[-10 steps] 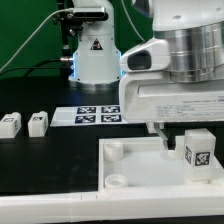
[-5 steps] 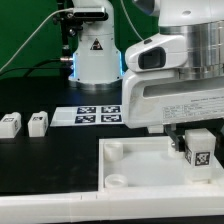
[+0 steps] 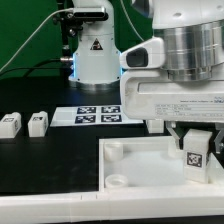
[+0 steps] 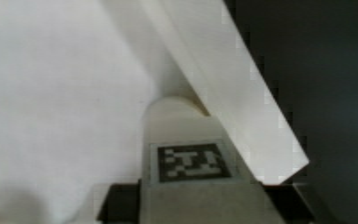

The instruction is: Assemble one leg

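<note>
White stubby tagged plastic leg [image 3: 197,158], clenched in two-finger gripper [image 3: 195,144] at lower right over large white square panel [image 3: 135,160]; best held upright in its socket while being screwed in.

I work in a robotics lab, at a test bench; my white base [image 3: 93,62] stands on a black table [image 3: 50,165] and bears a warning triangle [image 3: 95,45]; a green backdrop [image 3: 22,22] hangs behind, a cable [image 3: 28,42] trailing across it; a marker board [image 3: 98,115] of printed tags lies flat; even the leg [image 3: 196,155] clamped in my gripper [image 3: 197,146] wears such a tag.
</note>
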{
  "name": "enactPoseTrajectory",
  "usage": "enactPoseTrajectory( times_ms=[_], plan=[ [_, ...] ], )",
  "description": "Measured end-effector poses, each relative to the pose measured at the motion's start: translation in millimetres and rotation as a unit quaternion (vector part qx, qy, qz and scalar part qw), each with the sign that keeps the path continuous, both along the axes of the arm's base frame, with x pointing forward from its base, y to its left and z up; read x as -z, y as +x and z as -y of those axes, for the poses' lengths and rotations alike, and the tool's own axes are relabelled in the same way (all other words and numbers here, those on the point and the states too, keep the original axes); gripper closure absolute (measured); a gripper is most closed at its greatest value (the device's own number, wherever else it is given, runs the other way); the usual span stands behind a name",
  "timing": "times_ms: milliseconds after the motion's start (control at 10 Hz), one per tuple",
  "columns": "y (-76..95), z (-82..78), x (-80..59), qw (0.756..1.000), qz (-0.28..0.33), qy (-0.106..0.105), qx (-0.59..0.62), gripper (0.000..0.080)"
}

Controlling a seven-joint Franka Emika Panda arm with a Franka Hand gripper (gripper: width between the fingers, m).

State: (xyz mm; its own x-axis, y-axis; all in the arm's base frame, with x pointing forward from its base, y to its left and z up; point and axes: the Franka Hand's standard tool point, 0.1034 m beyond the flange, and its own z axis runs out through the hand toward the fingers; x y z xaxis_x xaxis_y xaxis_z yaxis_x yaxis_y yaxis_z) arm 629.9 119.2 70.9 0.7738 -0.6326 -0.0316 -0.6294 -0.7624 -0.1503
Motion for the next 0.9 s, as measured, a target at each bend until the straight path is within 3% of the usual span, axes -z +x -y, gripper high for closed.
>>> enactPoseTrajectory(
  times_ms=[200, 300, 600, 800, 900],
  plan=[
    [0.5, 0.7, 0.5, 0.988, -0.02, 0.025, 0.154, 0.0503],
    [-0.1, -0.8, 1.4, 0.967, -0.033, 0.042, 0.247, 0.0502],
    [-1.8, -8.7, 1.5, 0.911, -0.065, 0.065, 0.402, 0.0502],
    [-2.2, -9.3, 2.0, 0.922, -0.06, 0.063, 0.376, 0.0503],
    [-2.4, -9.7, 2.2, 0.925, -0.06, 0.062, 0.371, 0.0299]
  ],
)
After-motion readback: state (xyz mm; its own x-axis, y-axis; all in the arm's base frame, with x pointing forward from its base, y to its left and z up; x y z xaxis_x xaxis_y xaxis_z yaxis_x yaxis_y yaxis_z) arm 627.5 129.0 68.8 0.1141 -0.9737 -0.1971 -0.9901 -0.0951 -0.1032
